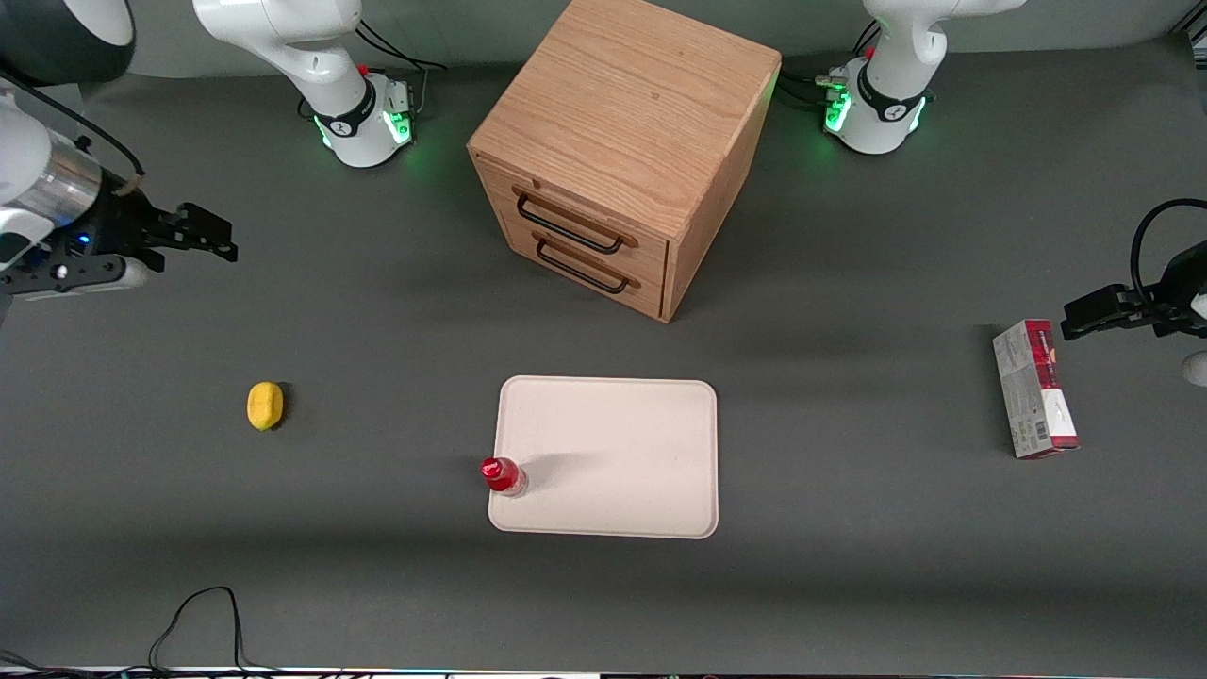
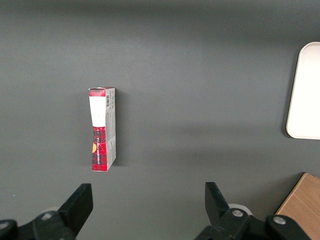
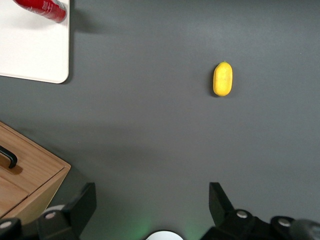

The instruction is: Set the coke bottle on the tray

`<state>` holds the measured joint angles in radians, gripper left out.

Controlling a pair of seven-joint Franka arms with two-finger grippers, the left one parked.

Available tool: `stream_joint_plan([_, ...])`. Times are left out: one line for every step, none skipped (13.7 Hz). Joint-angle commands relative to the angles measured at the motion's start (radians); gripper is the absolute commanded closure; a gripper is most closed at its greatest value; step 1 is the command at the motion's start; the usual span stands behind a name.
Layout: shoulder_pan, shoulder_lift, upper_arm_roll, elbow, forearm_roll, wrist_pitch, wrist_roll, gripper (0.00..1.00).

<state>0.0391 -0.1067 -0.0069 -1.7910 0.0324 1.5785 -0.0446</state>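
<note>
Coke bottle (image 1: 502, 474) stands upright on the tray (image 1: 622, 453), right at the tray's edge toward the working arm's end and near the corner closest to the front camera; the red cap tops it, clear base on the cream surface. Rest of the tray is bare.

Right arm's gripper (image 1: 203, 236) hangs above the table at the working arm's end, well apart from bottle and tray, w/ fingers spread wide and nothing between them. In the wrist view the two dark fingertips (image 3: 82, 202) frame bare grey tabletop.

Yellow lemon-like lump (image 1: 265, 405) lies on the table between gripper and tray, nearer the front camera than the gripper, apart from both.

Wooden drawer cabinet (image 1: 622, 151) sits farther from the front camera than the tray, w/ two black-handled drawers facing roughly toward the tray; a gap of table separates them.

Red-and-grey carton (image 1: 1034, 389) lies flat toward the parked arm's end, well apart from the tray.

Nothing stands between gripper and bottle except the lump, off to one side.
</note>
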Motion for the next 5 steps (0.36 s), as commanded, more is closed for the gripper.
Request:
stream_joint_plan([0.028, 0.007, -0.017, 0.024, 0.023, -0.031, -0.024, 0.0])
stream_joint_plan([0.089, 0.018, -0.075, 0.028, 0.023, -0.029, -0.018, 0.0])
stream_joint_plan([0.131, 0.022, -0.123, 0.038, 0.024, -0.031, -0.015, 0.0])
stream_joint_plan([0.159, 0.022, -0.152, 0.042, 0.026, -0.032, -0.023, 0.0])
stream_joint_plan([0.154, 0.019, -0.157, 0.042, 0.026, -0.035, -0.024, 0.0])
